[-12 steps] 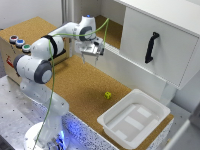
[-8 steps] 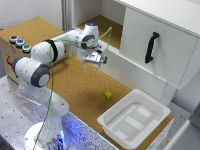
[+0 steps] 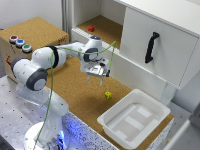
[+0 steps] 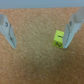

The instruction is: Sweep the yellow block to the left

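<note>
While the arm hangs above the board, these lines run from the work surface to the smallest thing.

Cork-topped brown work surface (image 3: 75, 95): bare around the target, so in my judgement a low, level push towards the left should meet nothing.

White rectangular plastic tray (image 3: 134, 119): sits near the block; the stroke should carry away from it.

White and grey Franka arm (image 3: 55, 57): reaches out from its base, wrist pointing down.

Metal two-finger gripper (image 3: 98, 75): fingers spread apart, holding nothing, above the cork.

Tiny yellow-green cube, the yellow block (image 3: 107, 95): rests on the cork between gripper and tray; in the wrist view (image 4: 59, 38) it lies just beside one finger.

Advice: descend beside the block on the far side from the push, then sweep.
</note>
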Tool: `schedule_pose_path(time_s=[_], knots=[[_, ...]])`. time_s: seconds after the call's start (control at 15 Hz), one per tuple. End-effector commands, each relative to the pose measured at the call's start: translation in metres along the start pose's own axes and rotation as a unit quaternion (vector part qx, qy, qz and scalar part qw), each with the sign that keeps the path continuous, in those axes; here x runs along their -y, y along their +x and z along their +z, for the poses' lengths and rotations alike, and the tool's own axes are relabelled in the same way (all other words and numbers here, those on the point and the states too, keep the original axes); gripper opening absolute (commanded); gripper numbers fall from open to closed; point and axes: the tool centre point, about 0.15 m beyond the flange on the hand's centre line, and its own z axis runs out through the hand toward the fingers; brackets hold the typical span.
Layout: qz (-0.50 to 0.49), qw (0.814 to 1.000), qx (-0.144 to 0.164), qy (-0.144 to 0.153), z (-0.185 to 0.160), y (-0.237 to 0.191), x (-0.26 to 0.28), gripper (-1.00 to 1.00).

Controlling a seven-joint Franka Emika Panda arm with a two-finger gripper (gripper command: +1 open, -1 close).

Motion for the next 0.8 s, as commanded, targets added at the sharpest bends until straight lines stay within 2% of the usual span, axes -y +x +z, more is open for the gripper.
schedule_pose_path(time_s=[0.0,0.2,0.47,0.73], knots=[[0.053,0.999,-0.004,0.01,0.03,-0.003,-0.064,-1.0],[0.103,0.994,-0.008,0.035,0.042,0.003,-0.082,-1.0],[0.116,0.991,-0.02,0.064,0.059,0.021,-0.081,-1.0],[0.115,0.991,-0.018,0.064,0.074,0.041,-0.088,-1.0]])
